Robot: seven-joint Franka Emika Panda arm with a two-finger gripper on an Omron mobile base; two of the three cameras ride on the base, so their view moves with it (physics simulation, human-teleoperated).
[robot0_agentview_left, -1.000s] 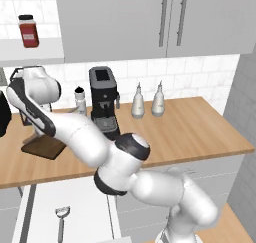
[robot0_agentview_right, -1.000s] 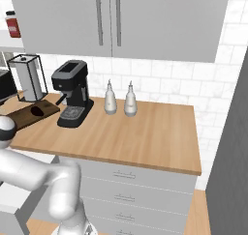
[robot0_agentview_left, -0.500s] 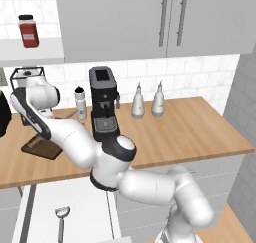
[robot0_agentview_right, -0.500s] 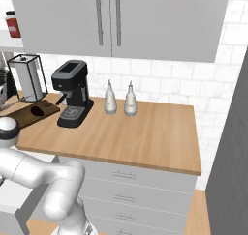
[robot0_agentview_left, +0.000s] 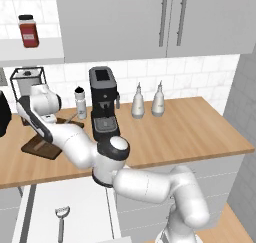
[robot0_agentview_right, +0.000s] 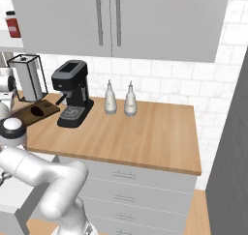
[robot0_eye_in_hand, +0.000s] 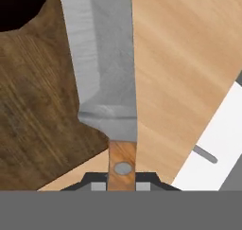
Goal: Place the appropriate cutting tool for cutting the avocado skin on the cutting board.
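The jaws are pinched on the wooden handle of the knife (robot0_eye_in_hand: 122, 160), which hangs above the table (robot0_agentview_left: 200, 127), its blade reaching out over the edge of the cutting board (robot0_eye_in_hand: 38, 110). The board lies at the table's left end, beside the coffee machine (robot0_agentview_left: 104, 104), with the avocado (robot0_agentview_right: 37, 111) resting on it. The knife looks light and rigid; its smooth handle is the proper place to grip, the blade being thin and sharp.
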